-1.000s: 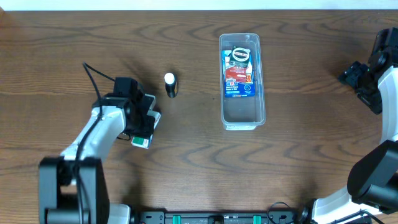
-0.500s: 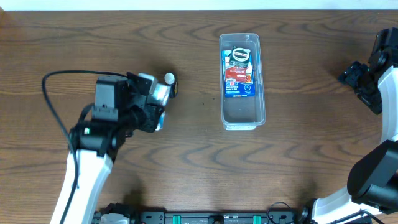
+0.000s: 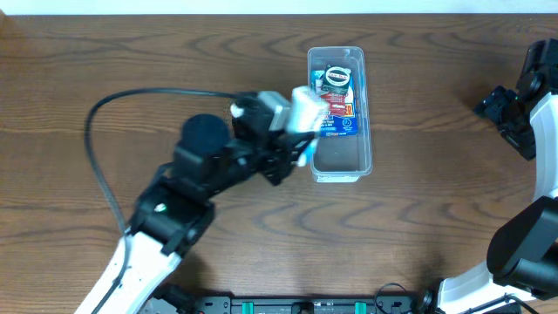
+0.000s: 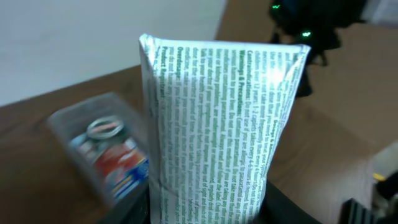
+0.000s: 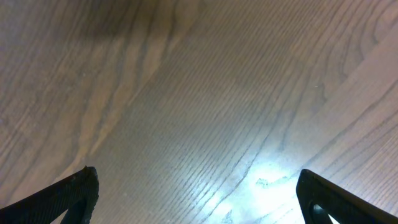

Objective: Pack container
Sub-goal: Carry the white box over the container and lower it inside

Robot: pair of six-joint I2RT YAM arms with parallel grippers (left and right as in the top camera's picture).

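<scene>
The container [image 3: 341, 159] is a clear, narrow bin lying at the back of the table, right of centre. A red and blue carded pack [image 3: 336, 103] lies in its far half. My left gripper [image 3: 295, 139] is shut on a white tube [image 3: 304, 106] with green print, held in the air at the container's left rim. In the left wrist view the white tube [image 4: 217, 124] fills the middle, its crimped end up, and the container [image 4: 62, 124] shows blurred behind it at the left. My right gripper [image 5: 199, 199] stands open over bare wood, far right of the container.
A small dark bottle with a white cap [image 3: 236, 110] stands left of the container, mostly covered by my left arm. A black cable [image 3: 131, 96] loops out from that arm over the left of the table. My right arm [image 3: 514, 113] sits at the right edge.
My left arm has swung from the table's left side to the container's left rim, carrying the white tube with it. The right arm has not moved.
</scene>
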